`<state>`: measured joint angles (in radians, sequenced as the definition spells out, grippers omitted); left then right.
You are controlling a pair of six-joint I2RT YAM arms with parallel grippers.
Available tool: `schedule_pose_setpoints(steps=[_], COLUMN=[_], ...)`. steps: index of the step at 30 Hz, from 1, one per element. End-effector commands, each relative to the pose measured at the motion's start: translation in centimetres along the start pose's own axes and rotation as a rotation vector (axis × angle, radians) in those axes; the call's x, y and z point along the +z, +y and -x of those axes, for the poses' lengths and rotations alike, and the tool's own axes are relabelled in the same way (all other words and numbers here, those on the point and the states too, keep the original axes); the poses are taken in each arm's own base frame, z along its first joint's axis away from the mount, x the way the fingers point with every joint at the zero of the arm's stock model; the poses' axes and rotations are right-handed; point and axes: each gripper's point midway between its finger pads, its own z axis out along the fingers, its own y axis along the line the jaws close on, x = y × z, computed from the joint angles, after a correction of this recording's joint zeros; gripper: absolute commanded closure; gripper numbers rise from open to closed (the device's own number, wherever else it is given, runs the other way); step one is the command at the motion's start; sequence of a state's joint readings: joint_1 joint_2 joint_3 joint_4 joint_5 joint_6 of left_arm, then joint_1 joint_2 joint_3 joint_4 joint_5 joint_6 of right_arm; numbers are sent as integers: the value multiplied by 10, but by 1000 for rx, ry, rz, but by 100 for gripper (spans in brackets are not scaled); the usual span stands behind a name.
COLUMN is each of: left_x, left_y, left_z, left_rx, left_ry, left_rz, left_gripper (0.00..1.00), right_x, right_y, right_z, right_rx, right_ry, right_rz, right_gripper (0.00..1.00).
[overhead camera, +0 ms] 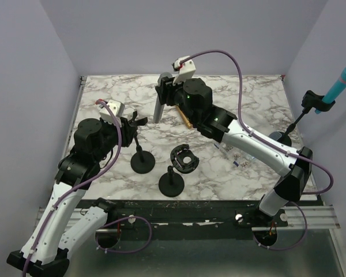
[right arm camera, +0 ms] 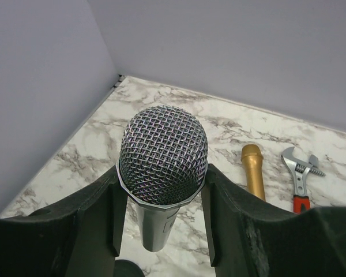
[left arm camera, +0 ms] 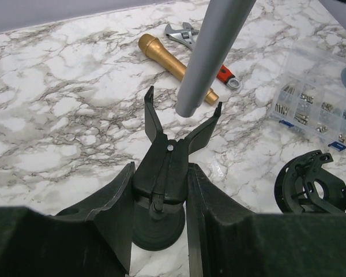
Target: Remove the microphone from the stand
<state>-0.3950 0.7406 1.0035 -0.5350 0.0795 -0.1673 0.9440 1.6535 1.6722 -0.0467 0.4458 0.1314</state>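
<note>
Your right gripper is clamped on the silver microphone under its grille, tail hanging just clear above the clip while your left gripper pinches the stand, so removal looks done, only set-down left; gold microphone, wrench and parts box crowd the table beyond.

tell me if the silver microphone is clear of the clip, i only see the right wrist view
observer: Yes. In the left wrist view the bottom end of the silver microphone hangs just above the open clip, with a gap between them.
operator: is the stand held
observer: The left gripper is shut on the stand, right under the clip.
operator: anything near its base
observer: In the top view, a second stand and a black ring-shaped part sit beside it, toward the right arm.
</note>
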Motion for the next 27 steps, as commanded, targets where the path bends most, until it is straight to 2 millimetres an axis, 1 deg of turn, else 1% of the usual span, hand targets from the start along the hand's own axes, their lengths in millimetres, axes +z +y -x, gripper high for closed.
schedule_pose_setpoints(steps=[1, 3, 4, 5, 6, 7, 8, 9, 10, 11, 13, 19, 24, 27], left_x=[4, 2, 1, 0, -1, -2, -3, -3, -4, -5, -8, -24, -48, -67], left_y=[-2, -1, -2, -2, -3, -3, -3, -3, -3, -3, -5, -12, -12, -8], left_z=[-31, -34, -34, -33, -32, -30, -28, -26, -23, -21, -14, 8, 22, 40], left_rx=[-28, -36, -39, -42, -45, -48, -50, -50, -48, -42, -35, -32, -26, -35], left_ry=[75, 86, 86, 86, 82, 75, 70, 68, 66, 70, 64, 26, -36, -120], left_rz=[-16, -12, -13, -16, -18, -18, -16, -12, -11, -12, -15, -38, -29, 9], left_gripper=[100, 98, 85, 67, 55, 44, 38, 23, 11, 4, 1, 1, 1, 1], right_x=[-13, -14, -14, -14, -14, -14, -14, -14, -15, -16, -19, -25, -25, -19], right_y=[-7, -6, -6, -6, -5, -4, -4, -4, -4, -4, -5, -14, -23, -38], right_z=[16, 13, 11, 10, 8, 6, 5, 3, 2, 1, -2, -14, -30, -50], right_rx=[36, 38, 37, 40, 40, 40, 41, 42, 43, 43, 43, 17, -56, -145], right_ry=[-59, -55, -51, -50, -45, -43, -39, -36, -35, -33, -30, -11, 33, 108], right_rz=[-11, -4, -2, 1, 5, 9, 11, 13, 17, 21, 22, -1, -36, -110], right_gripper=[99, 99, 99, 99, 99, 99, 99, 99, 99, 99, 99, 100, 99, 99])
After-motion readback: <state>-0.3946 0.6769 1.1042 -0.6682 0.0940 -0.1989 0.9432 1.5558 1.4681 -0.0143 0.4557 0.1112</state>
